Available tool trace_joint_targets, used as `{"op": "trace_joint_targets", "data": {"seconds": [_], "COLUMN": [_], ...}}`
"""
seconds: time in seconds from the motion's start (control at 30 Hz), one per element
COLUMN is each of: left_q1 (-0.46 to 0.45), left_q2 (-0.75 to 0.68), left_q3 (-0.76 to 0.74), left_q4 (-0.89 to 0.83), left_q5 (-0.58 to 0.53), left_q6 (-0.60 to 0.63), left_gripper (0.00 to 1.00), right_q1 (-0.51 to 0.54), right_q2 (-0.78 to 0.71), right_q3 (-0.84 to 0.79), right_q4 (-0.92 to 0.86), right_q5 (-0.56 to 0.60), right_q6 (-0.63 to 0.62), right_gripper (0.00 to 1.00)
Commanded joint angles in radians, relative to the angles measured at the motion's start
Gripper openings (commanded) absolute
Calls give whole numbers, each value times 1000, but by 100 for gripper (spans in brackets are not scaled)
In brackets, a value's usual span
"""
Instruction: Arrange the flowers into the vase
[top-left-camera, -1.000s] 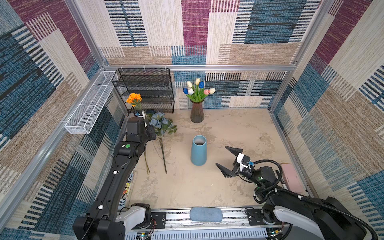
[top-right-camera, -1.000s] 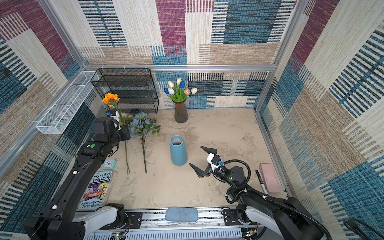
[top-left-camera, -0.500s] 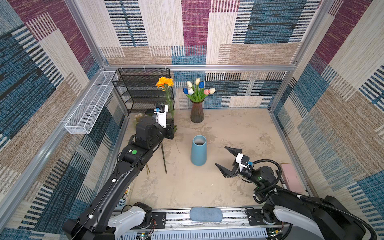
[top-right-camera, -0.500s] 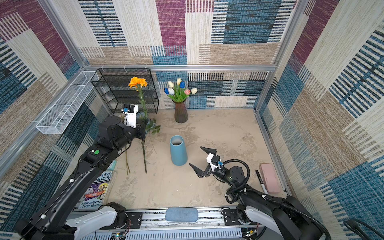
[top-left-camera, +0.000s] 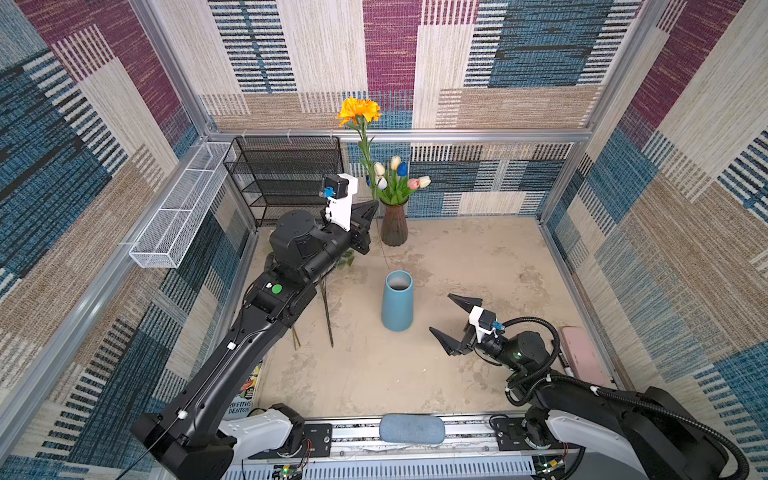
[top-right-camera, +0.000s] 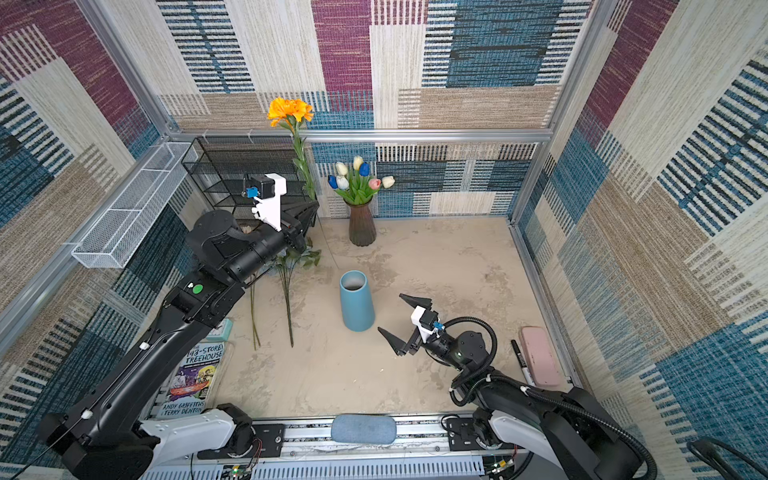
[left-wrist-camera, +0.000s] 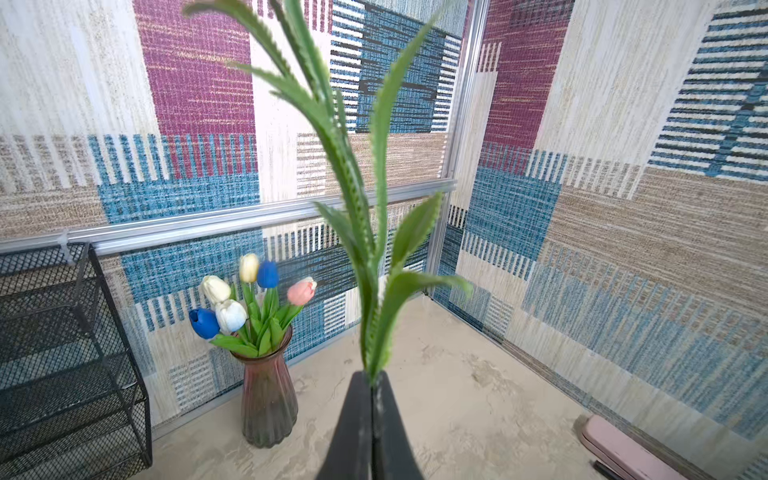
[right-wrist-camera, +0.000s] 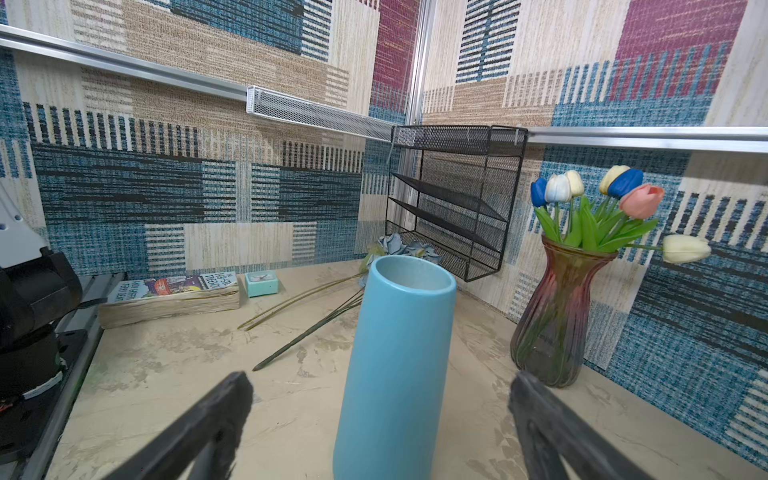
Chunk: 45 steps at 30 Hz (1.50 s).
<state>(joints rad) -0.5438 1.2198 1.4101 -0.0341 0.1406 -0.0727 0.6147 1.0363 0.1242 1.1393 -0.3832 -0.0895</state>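
My left gripper (top-left-camera: 374, 205) (top-right-camera: 313, 205) (left-wrist-camera: 371, 378) is shut on the green stem (left-wrist-camera: 365, 249) of an orange flower (top-left-camera: 359, 110) (top-right-camera: 289, 110). It holds the flower upright, raised above the table. The thin lower stem hangs toward the mouth of the blue vase (top-left-camera: 397, 303) (top-right-camera: 356, 303) (right-wrist-camera: 399, 353), ending just behind it. My right gripper (top-left-camera: 441, 313) (top-right-camera: 390, 313) (right-wrist-camera: 380, 386) stands open, low on the table just right of the vase, with a finger on either side of it in the right wrist view. More flowers (top-left-camera: 326, 316) (top-right-camera: 286, 307) (right-wrist-camera: 399, 245), dusty-blue roses among them, lie left of the vase.
Tulips (top-left-camera: 395, 178) (left-wrist-camera: 249, 299) stand in a reddish glass vase (top-left-camera: 393, 226) (right-wrist-camera: 557, 316) at the back wall. A black mesh rack (top-left-camera: 286, 178) and a white wire basket (top-left-camera: 183, 208) hang at back left. A book (top-right-camera: 195, 374), a teal clock (top-right-camera: 220, 328), a pink case (top-left-camera: 582, 357) and a marker (top-right-camera: 521, 361) lie along the sides.
The left arm has lifted the orange flower from the table's left side, turned it upright and carried it right toward the blue vase. The right arm has not moved.
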Motion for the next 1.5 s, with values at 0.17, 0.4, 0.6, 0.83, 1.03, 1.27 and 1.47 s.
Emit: {"op": "trace_joint_targets", "data": {"seconds": [0.17,0.4,0.6,0.83,1.03,1.27,1.47], "left_q1": [-19,-34,-41,-54,-54,-50,-50], "left_q2": [62,66,60,48,43,64,68], "left_q3": [-43,-151,-261,-348,-310,-312,-332], "left_q4": [91,121,173,235,214,229,182], "left_q5": [50,72,61,28,-103,-209,-164], "left_q6": [-13,-39,-25,1,84,144,107], "left_gripper": [0,0,0,0,0,0,0], "right_q1": [0,0,0,0,0,0,0], "right_q2": [1,20,21,27,122,258,270], "right_q3": [6,9,9,11,45,149,248], "right_q4": [13,20,19,19,47,-35,-243], "right_q5": [10,4,4,7,76,95,56], "right_q6": [-13,-10,-12,-13,8,36,37], "right_gripper": [100,100,100,100,100,97,92]}}
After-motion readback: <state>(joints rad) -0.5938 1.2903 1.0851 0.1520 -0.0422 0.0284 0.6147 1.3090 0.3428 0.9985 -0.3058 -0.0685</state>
